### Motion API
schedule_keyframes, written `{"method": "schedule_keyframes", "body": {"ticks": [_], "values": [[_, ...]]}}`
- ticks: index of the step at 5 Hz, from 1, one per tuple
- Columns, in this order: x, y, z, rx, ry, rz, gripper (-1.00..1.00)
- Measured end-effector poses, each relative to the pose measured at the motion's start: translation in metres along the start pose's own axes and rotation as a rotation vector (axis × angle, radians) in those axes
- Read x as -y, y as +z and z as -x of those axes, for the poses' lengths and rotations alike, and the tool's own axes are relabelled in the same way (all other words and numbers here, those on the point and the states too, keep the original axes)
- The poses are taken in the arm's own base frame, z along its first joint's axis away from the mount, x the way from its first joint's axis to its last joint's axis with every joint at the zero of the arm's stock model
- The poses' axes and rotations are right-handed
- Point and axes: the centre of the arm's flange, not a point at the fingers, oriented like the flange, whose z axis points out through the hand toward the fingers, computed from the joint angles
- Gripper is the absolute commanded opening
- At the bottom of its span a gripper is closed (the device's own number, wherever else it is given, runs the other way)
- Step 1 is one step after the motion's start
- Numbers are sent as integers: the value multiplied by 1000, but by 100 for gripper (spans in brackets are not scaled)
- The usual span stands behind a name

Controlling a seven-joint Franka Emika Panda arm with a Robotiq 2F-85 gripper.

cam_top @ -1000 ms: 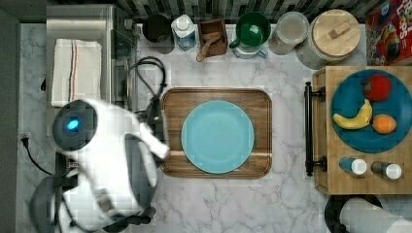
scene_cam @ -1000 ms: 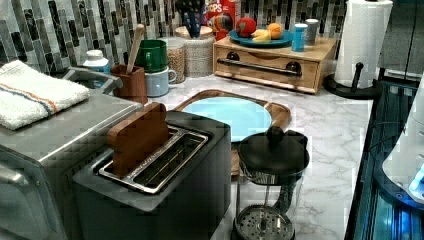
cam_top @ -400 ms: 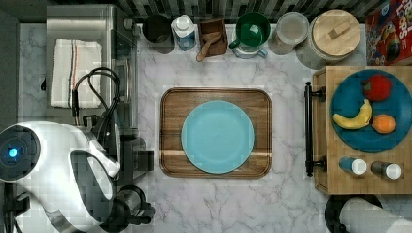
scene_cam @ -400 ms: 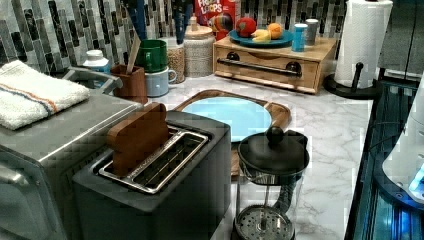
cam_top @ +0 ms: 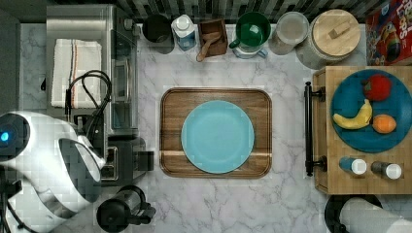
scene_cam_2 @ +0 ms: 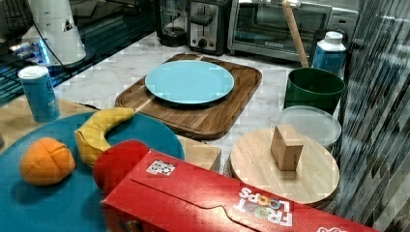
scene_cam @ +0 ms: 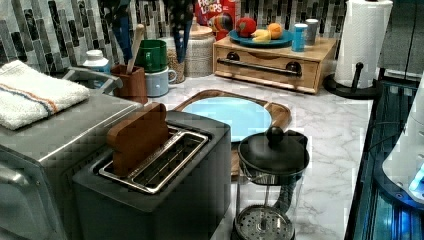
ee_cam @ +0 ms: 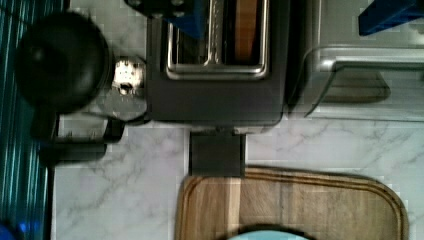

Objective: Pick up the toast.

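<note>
Gripper: blue fingertips (ee_cam: 187, 17) high over the toaster (ee_cam: 217, 75); spread wide.
Toast: toast (scene_cam: 139, 137) stands upright in one slot.
Neighbour: French press (scene_cam: 272, 185) just beside.
Risk: an off-line descent likely strikes the slot rim.

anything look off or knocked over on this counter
Nothing stands out. The toast stands upright in one slot of the toaster, the blue plate sits centred on the wooden tray, and the French press is upright. No spills show on the marble.
</note>
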Motion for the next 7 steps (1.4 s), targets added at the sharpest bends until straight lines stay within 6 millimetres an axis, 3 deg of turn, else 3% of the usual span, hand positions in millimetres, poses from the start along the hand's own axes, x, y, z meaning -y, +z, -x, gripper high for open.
{"method": "schedule_keyframes", "body": {"ticks": [2,4,5,7], "values": [[20,35,23,-19,54,171,100],[25,60,43,24,42,155,100],[30,62,41,60,69,107,-100],[32,48,36,73,87,65,-100]]}}
